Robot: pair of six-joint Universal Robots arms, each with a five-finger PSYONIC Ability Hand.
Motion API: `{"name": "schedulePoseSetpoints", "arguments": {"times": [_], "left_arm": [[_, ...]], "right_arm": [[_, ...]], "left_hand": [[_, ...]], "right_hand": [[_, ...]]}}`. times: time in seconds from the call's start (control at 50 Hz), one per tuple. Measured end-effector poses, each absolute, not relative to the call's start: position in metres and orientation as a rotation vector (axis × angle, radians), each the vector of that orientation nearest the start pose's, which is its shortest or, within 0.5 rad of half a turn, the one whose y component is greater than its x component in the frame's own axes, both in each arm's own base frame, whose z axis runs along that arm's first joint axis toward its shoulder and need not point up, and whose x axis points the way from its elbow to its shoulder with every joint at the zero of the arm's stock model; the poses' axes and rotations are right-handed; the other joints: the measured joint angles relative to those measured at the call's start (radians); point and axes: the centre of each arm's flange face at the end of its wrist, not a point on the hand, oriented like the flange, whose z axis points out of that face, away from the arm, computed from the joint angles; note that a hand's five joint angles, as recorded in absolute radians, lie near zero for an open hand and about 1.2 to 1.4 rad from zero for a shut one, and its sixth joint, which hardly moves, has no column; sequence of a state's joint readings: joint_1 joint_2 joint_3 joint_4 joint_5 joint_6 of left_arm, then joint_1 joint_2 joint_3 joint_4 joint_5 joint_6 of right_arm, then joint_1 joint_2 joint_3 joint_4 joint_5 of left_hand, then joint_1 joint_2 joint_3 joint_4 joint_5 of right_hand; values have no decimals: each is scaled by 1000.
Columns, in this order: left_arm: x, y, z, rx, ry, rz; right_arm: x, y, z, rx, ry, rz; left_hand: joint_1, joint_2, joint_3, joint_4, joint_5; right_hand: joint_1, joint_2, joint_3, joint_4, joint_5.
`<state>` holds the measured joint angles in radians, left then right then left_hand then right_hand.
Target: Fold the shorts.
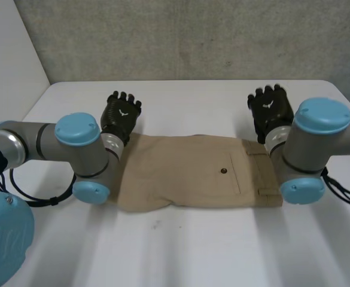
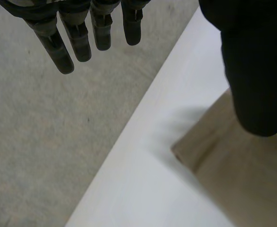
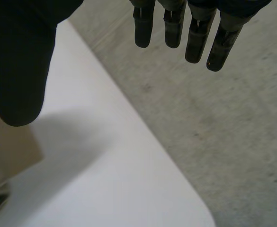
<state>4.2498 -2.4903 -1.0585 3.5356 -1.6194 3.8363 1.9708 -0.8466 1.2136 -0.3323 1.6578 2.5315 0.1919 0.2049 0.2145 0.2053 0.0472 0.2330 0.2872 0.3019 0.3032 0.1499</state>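
Khaki shorts (image 1: 186,173) lay flat on the bench (image 1: 180,251), waistband (image 1: 263,173) toward the right hand (image 1: 269,110). The right hand and the left hand (image 1: 121,113) hung empty, fingers straight, beside the far corners; pinching both corners together should keep the fold square.

The left hand (image 1: 120,116) is open, its fingers (image 2: 81,40) straight and its thumb (image 2: 256,71) well apart from them. The right hand (image 1: 269,109) is open the same way. Neither hand holds anything. The left arm (image 1: 73,146) and the right arm (image 1: 315,143) both bend inward, and the hands point away from the robot.
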Motion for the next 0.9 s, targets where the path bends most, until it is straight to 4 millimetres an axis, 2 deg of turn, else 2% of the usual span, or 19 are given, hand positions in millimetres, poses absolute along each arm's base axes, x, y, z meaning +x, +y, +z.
{"name": "schedulePoseSetpoints", "arguments": {"times": [0.02,0.06,0.1,0.16,0.18,0.2,0.22,0.32,0.34,0.38,0.44,0.5,0.54,0.56,0.6,0.62,0.7,0.72,0.9], "left_arm": [[-331,-367,135,1120,1770,-2074],[-332,-364,139,1121,1762,-2082],[-333,-357,156,1112,1739,-2111],[-329,-349,173,1091,1731,-2135],[-325,-343,185,1068,1737,-2150],[-325,-343,185,1068,1737,-2150],[-317,-334,201,1030,1762,-2173],[-297,-305,228,922,1902,-2229],[-297,-305,228,922,1902,-2229],[-284,-284,239,843,2033,-2258],[-273,-263,242,772,2171,-2257],[-262,-242,238,723,2296,-2221],[-262,-242,238,723,2296,-2221],[-255,-226,229,710,2376,-2170],[-251,-218,221,714,2412,-2134],[-250,-215,218,718,2423,-2119],[-249,-211,210,726,2439,-2094],[-249,-211,205,728,2446,-2082],[-251,-218,188,729,2465,-2043]], "right_arm": [[287,-363,184,-1050,2148,-2340],[286,-362,191,-1033,2139,-2350],[280,-353,214,-969,2115,-2369],[275,-343,233,-912,2100,-2369],[272,-336,240,-886,2097,-2360],[272,-336,240,-886,2097,-2360],[267,-324,249,-859,2102,-2324],[258,-294,250,-880,2159,-2167],[258,-294,250,-880,2159,-2167],[252,-281,245,-903,2206,-2074],[241,-265,231,-919,2299,-1916],[231,-253,213,-916,2376,-1781],[231,-253,213,-916,2376,-1781],[225,-245,198,-910,2416,-1690],[223,-242,191,-908,2428,-1654],[221,-240,181,-902,2435,-1625],[218,-242,169,-895,2433,-1613],[217,-246,159,-890,2428,-1616],[217,-258,132,-879,2429,-1626]], "left_hand": [[0,-3,0,-1,0],[0,-3,0,-1,0],[0,-3,0,-1,0],[0,-4,0,-1,0],[0,-4,0,-1,0],[0,-4,0,-1,0],[0,-4,0,-1,0],[0,-4,0,-1,0],[0,-4,0,-1,0],[0,-4,0,-1,0],[0,-4,0,-1,0],[0,-4,0,-1,0],[0,-4,0,-1,0],[0,-4,0,-1,0],[0,-4,0,-1,0],[0,-4,0,-1,0],[0,-4,0,-1,0],[0,-4,0,-1,0],[0,-4,0,-1,0]], "right_hand": [[-27,-68,-87,-69,-83],[-27,-68,-87,-69,-83],[-27,-68,-87,-69,-83],[-27,-68,-87,-69,-83],[-27,-68,-87,-69,-83],[-27,-68,-87,-69,-83],[-27,-68,-87,-69,-83],[-27,-68,-87,-69,-83],[-27,-68,-87,-69,-83],[-27,-68,-87,-69,-83],[-16,-24,-40,-41,-48],[52,51,40,34,11],[52,51,40,34,11],[99,93,84,83,53],[103,97,88,89,60],[103,97,88,89,60],[103,97,88,89,60],[103,97,88,89,60],[108,104,104,105,76]]}}
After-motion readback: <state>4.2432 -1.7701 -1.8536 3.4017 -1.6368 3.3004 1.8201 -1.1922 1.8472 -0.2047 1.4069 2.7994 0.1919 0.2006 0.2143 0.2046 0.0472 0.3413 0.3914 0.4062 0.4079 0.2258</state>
